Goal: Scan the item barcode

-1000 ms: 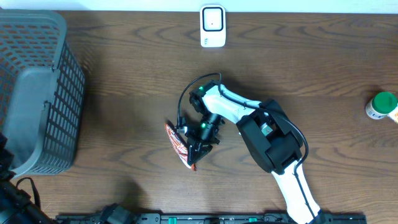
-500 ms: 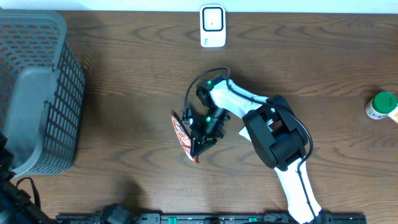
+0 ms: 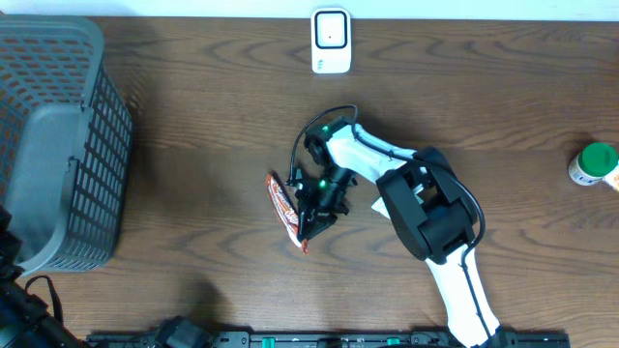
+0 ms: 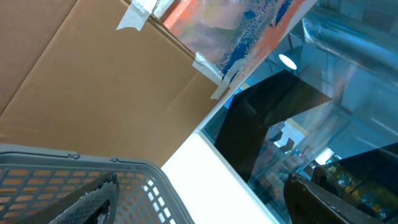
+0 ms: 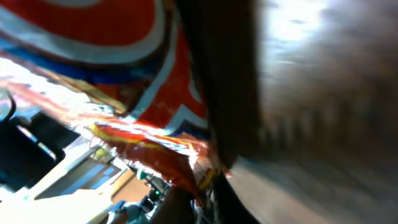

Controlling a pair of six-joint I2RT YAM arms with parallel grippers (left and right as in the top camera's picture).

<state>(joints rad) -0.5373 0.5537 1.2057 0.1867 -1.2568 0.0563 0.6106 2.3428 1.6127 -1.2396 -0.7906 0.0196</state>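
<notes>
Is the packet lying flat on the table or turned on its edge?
On edge: overhead, the packet shows only as a narrow strip, pinched in the right claw.

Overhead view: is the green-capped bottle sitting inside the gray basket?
No, the green-capped bottle stands at the view's far right edge; the gray basket is at the left.
</notes>
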